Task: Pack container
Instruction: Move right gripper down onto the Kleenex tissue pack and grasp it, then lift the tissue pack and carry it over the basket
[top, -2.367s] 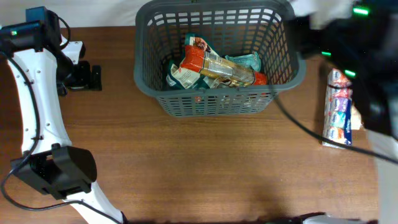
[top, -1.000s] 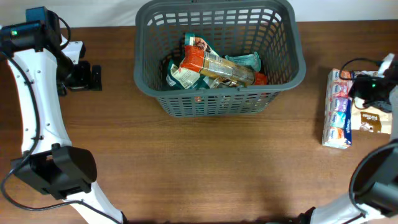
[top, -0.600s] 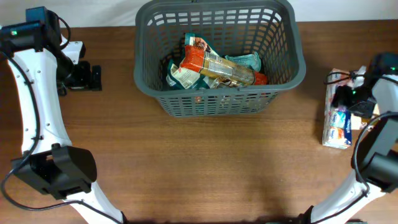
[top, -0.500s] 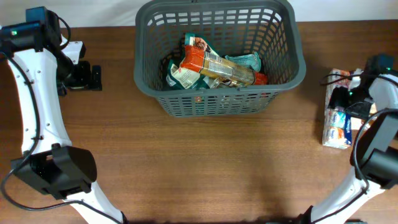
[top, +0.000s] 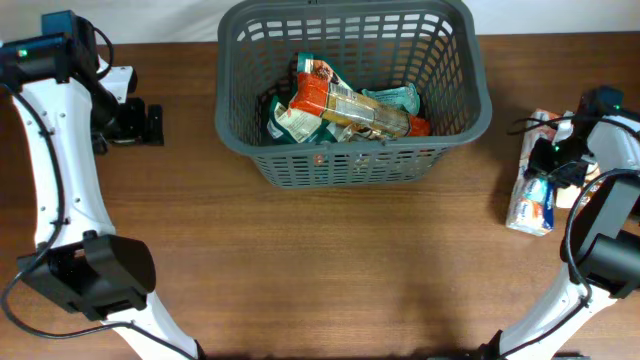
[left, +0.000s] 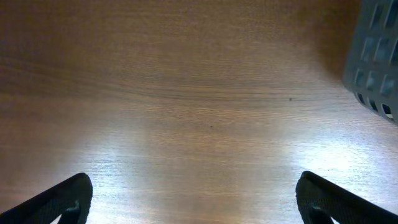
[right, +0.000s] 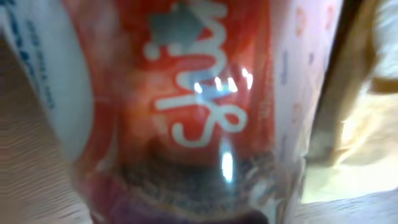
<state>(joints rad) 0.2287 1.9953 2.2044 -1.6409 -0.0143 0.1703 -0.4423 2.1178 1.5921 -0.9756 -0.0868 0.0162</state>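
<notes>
Right gripper (top: 553, 160) sat on the snack packet (top: 528, 205), grip unclear (likely light, soft, slippery; pinch mid-length between jaws). Left gripper (left: 193, 202) gaped, empty. Container (top: 350, 14) looked rigid.

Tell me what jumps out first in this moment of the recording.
The dark grey container stands at the far middle of the table, with a heap of snack packets inside. At the right edge, the right pincer sits on a long packet; its wrist camera is filled by a red-printed wrapper.
</notes>
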